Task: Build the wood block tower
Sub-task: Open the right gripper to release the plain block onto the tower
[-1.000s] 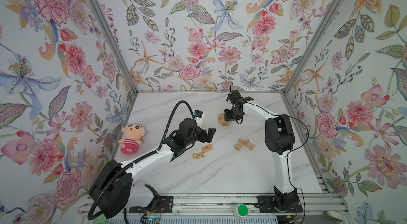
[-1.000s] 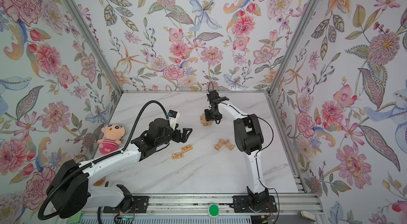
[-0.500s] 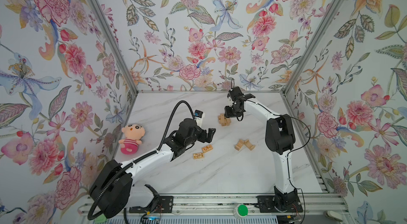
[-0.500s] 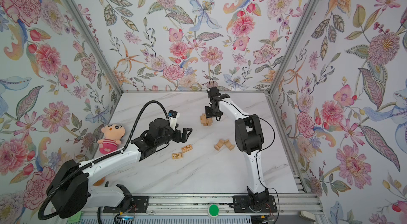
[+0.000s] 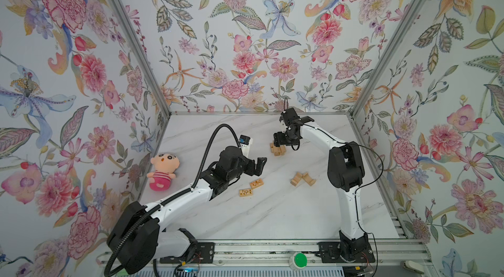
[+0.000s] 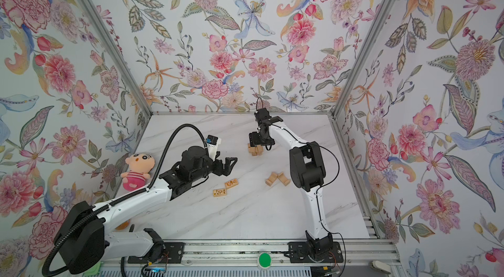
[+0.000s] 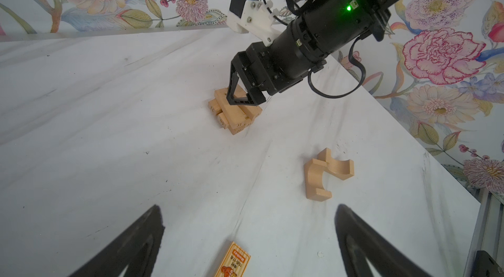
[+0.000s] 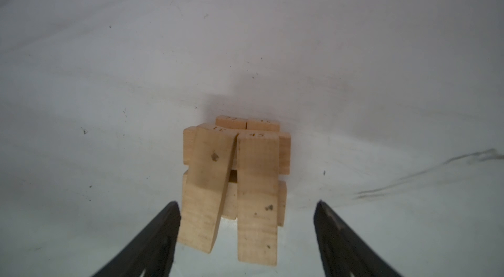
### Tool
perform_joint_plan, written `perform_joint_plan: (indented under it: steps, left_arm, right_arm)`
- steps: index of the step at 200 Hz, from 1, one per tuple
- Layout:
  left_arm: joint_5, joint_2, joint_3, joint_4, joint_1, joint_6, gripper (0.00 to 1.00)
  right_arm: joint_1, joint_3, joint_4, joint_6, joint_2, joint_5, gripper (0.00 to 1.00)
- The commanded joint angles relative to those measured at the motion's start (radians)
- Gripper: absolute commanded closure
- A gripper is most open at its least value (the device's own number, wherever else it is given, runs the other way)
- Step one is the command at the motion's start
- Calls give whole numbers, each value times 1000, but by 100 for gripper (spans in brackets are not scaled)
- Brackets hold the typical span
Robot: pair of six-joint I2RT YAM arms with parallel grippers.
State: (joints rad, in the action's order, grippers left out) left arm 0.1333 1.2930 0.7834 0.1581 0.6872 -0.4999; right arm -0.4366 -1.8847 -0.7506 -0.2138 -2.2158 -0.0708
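Note:
The tower (image 5: 277, 150) (image 6: 255, 150) is a small crisscrossed stack of tan wood blocks at the back middle of the marble table. In the right wrist view two bars lie on top of the tower (image 8: 257, 180), the left one skewed. My right gripper (image 8: 246, 204) (image 5: 278, 144) hangs open just above it, one finger close beside the skewed bar and the other well clear. My left gripper (image 5: 259, 165) (image 7: 249, 207) is wide open and holds nothing, above two printed blocks (image 5: 256, 183) (image 5: 245, 192) lying flat. One printed block (image 7: 233, 262) shows between its fingers.
Two notched wood blocks (image 5: 296, 179) (image 5: 308, 179) lie together near the right arm's elbow. A pink plush doll (image 5: 162, 170) sits at the table's left edge. Floral walls close the back and sides. A green button (image 5: 298, 259) sits on the front rail.
My right gripper has opened over the tower and let go of the bar on top. The left arm has moved slightly.

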Motion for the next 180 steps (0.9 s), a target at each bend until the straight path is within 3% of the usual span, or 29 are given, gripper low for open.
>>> perform_joint_plan:
  steps: [1,109,180]
  left_arm:
    - [-26,-32,-19,-11,-1,16,1]
    - [-29,-58,-53,-4,-12,25,1]
    - [-24,-51,-59,4,-21,25,1]
  right_arm:
    - [-13,4,-34,-18,26,-1,20]
    - [-36,-67,-91,-24,-41,58,24]
    - [-34,-90,-96,-23,-74,36,25]
